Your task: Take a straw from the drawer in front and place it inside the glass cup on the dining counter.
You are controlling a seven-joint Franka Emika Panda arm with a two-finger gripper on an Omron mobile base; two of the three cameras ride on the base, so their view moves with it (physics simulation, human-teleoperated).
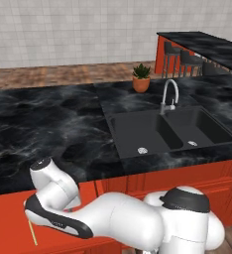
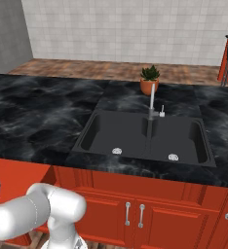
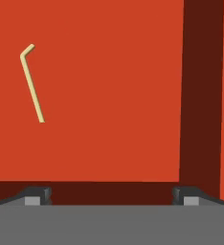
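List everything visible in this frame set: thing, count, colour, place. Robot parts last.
straw: 1, pale yellow, flat on the drawer floor, bent tip
drawer: 1, red-orange, open below the counter edge
sink counter: 1, black marble
sink: 1, black, two basins, set in the sink counter
tap: 1, silver, behind the sink
plant pot: 1, terracotta, green plant, beyond the sink
cabinet doors: red, silver handles, under the sink
dining counter: 1, black, far right
stools: dark, at the dining counter
claw: 1, dark tips, open, above the drawer
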